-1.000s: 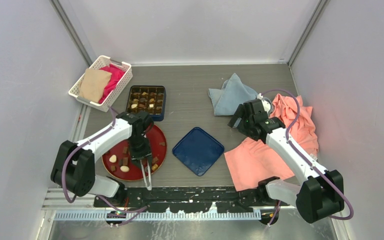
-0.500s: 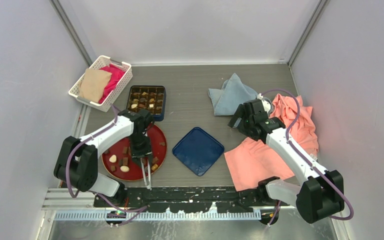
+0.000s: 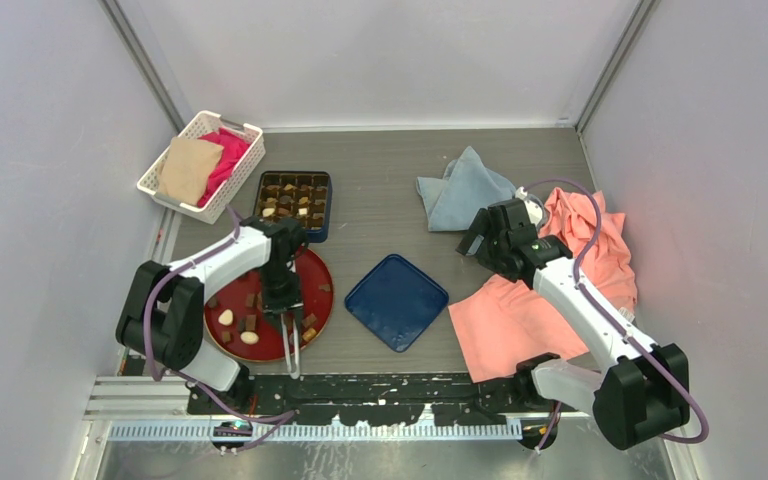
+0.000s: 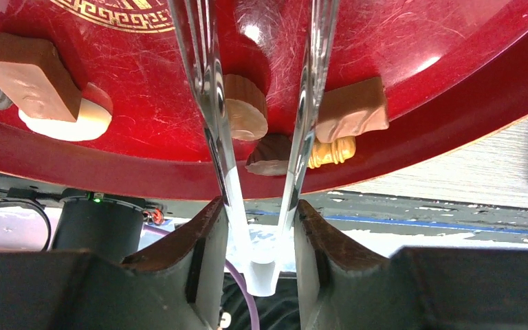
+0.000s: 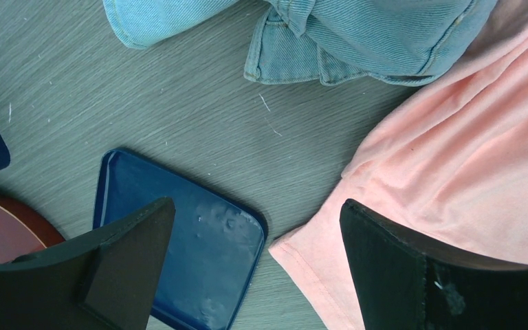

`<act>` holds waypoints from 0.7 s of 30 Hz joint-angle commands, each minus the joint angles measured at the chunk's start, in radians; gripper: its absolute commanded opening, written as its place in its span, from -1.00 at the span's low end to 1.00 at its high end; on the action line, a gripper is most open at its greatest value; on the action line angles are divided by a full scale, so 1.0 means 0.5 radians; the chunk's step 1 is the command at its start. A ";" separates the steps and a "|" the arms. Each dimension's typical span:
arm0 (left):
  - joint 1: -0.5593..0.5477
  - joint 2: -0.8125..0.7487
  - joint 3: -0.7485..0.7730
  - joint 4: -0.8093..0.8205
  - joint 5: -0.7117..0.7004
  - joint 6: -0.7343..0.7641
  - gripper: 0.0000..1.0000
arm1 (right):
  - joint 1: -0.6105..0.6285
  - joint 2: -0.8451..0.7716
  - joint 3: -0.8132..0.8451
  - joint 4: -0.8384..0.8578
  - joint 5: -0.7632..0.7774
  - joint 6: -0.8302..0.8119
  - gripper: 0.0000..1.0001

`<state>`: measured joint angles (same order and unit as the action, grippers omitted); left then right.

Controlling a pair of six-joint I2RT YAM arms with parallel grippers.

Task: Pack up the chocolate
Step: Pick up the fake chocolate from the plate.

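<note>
Several chocolate pieces (image 3: 227,317) lie on the round red plate (image 3: 265,347). More sit in the dark blue compartment box (image 3: 293,200) behind it. My left gripper (image 3: 282,303) is shut on the clear plastic tongs (image 3: 291,347), which point to the near edge. In the left wrist view the gripper (image 4: 260,206) clamps the tongs (image 4: 210,89) near their hinge. The tong arms straddle a round tan chocolate (image 4: 246,108), with a dark piece (image 4: 269,155) and a tan piece (image 4: 352,113) close by on the plate (image 4: 419,41). My right gripper (image 3: 475,240) is open and empty over the table (image 5: 258,206).
The blue box lid (image 3: 396,300) lies at the middle; it also shows in the right wrist view (image 5: 199,247). A white basket (image 3: 243,160) of cloths stands far left. A denim cloth (image 3: 465,190) and a salmon cloth (image 3: 530,310) lie on the right.
My left arm has shifted slightly, its elbow moving right, with the tongs staying over the plate's near edge. The right arm has not moved.
</note>
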<state>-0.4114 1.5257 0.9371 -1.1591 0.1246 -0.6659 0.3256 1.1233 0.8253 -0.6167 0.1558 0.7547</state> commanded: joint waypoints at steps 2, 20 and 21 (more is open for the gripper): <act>0.010 -0.015 0.081 -0.033 0.021 0.045 -0.37 | 0.011 -0.051 0.021 0.030 0.038 -0.029 0.91; 0.106 -0.018 0.732 -0.316 -0.157 0.217 -0.50 | 0.010 -0.040 0.046 0.025 0.044 -0.041 0.91; 0.122 0.013 0.776 -0.326 -0.164 0.241 -0.50 | 0.010 -0.047 0.037 0.027 0.052 -0.040 0.91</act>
<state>-0.3790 1.5124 1.2407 -1.2621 0.0685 -0.6090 0.3256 1.1225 0.8253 -0.6193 0.1558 0.7464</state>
